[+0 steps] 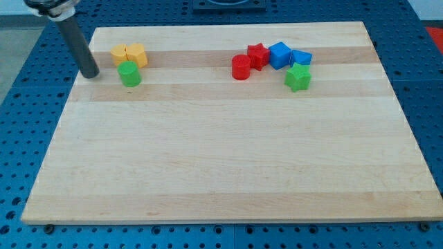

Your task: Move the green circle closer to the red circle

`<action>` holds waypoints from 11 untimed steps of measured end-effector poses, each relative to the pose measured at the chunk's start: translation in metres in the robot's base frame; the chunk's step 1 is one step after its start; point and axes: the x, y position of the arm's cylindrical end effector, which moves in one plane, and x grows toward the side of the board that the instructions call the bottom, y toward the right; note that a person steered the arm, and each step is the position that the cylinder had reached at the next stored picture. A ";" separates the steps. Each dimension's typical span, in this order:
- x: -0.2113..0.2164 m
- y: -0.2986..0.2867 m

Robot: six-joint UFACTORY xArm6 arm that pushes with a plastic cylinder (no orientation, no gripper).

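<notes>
Camera view: wooden board (228, 173) on a blue perforated table (14, 138). The whole near stretch of the board, toward the view's bottom, carries no blocks; everything sits in the far band near the view's top.

My tip (90, 74) is down on the board near its left edge, toward the far corner. The rod leans up and to the view's left from there. No gripper on this rig, so nothing opens or closes and nothing is held; the tip touches no block.

Green circle (129, 73): just to the right of my tip, roughly level with it, near but apart, with a small gap of bare wood between them. It stands upright.

Slightly farther than the green circle, up and right of my tip: two yellow blocks touching each other. The left one is an orange-yellow block (120, 54), exact shape unclear; the right one is a yellow block (136, 53), looks hexagon-like. Whether the yellow block touches the green circle, I cannot tell.

Red circle (241, 67): well apart from my tip, far to its right, almost level with the green circle. Open wood lies between the two circles.

Cluster around the red circle, all right of it:
- red star-like block (258, 55), touching it, slightly farther
- blue block (279, 54), next right
- second blue block (301, 57), farthest right
- green star block (298, 77), nearest of the cluster, just below the blue pair
</notes>
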 end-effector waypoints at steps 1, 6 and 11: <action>0.017 0.034; -0.011 0.051; 0.054 0.199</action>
